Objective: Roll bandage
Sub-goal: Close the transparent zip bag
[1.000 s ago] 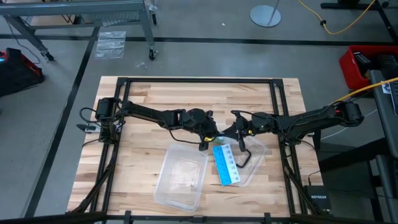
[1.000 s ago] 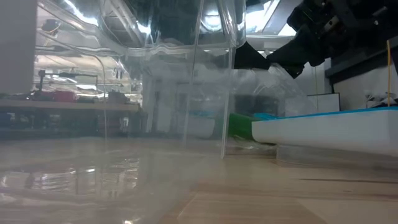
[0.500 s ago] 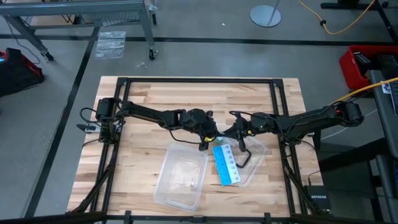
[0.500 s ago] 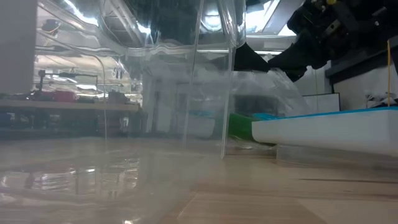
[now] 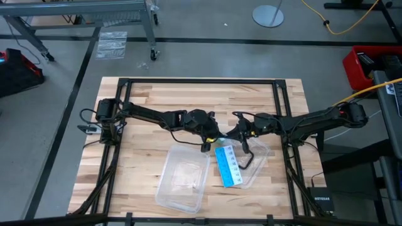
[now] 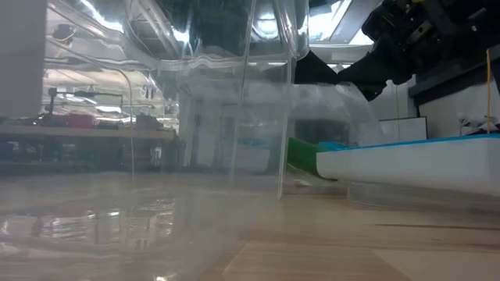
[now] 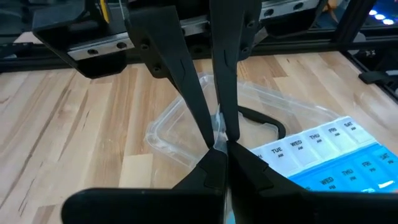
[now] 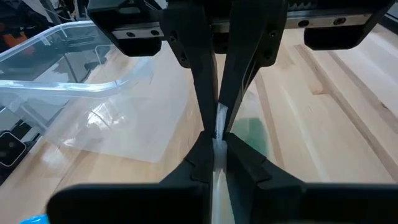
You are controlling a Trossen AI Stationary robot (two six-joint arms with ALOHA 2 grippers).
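My left gripper (image 5: 210, 138) and my right gripper (image 5: 230, 135) meet tip to tip at the table's middle. Both are shut on a crumpled clear plastic wrapper (image 7: 217, 127), which also shows in the right wrist view (image 8: 219, 118). The dark green bandage (image 6: 301, 156) shows low by the table, behind clear film. It is a blurred green patch just past the fingers in the right wrist view (image 8: 252, 134). Whether it is inside the wrapper, I cannot tell. My left gripper pinches an edge of the clear wrapper (image 7: 217, 138) between its two fingertips, coming slanting down from the table's left. The film stands up between the two grippers. My right gripper pinches the wrapper's facing edge (image 8: 218, 132) between its two fingertips, coming slanting down from the table's right. The film runs on toward the left gripper's fingers (image 8: 200, 74).
A blue-and-white weekday pill card (image 5: 228, 166) lies just on the near side of the grippers. It rests partly on a clear lid (image 5: 257, 157) that holds a black loop (image 5: 246, 161). A clear plastic tub (image 5: 182, 179) stands on the near left.
In the low view the dark gripper at the upper right has barely moved. The clear film below it has changed shape, and the green bandage's near end sits a little higher. Both grippers have stayed shut.
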